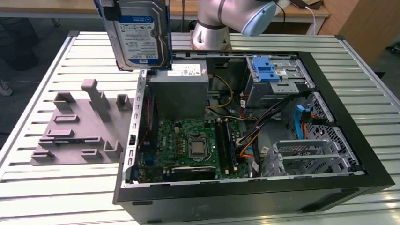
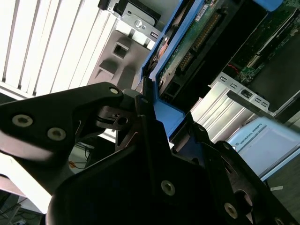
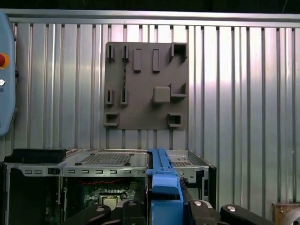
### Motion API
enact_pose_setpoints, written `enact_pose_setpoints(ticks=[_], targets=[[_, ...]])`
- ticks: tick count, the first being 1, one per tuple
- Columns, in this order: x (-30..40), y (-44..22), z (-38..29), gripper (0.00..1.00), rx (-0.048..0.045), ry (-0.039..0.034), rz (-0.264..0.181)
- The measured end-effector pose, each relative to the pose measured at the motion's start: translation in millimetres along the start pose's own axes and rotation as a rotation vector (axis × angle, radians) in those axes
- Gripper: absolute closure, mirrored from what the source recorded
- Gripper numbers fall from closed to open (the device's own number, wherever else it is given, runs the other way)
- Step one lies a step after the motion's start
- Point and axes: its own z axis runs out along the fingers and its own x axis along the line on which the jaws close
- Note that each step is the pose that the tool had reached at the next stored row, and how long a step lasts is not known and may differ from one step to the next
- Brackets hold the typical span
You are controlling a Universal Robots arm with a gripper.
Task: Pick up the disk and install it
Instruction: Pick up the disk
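Disk (image 1: 138,35) held upright, clamped between tool (image 2: 158,117) fingers; raised near computer case (image 1: 250,202).

**Slatted Metal Table, Wood Behind**

A slatted metal table (image 1: 56,197) of pale ribs spans the exterior view, its grooves catching bright, even light. Beyond its far edge stands a wooden desk (image 1: 62,10). A wooden panel (image 1: 366,23) rises at the exterior view's right. Dark grey floor (image 1: 9,122) shows beside the table.

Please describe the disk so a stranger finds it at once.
Find the open computer case on the slatted table. Above its far corner, at the exterior view's left, the claw holds the disk upright. Unlike the grey box beneath, it carries a blue-and-white label.
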Motion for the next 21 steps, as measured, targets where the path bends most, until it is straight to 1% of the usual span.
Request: enact_pose_setpoints(ticks=[21], targets=[[0.1,-20.8,-0.5,0.64,-0.0011,0.0,0.0]])
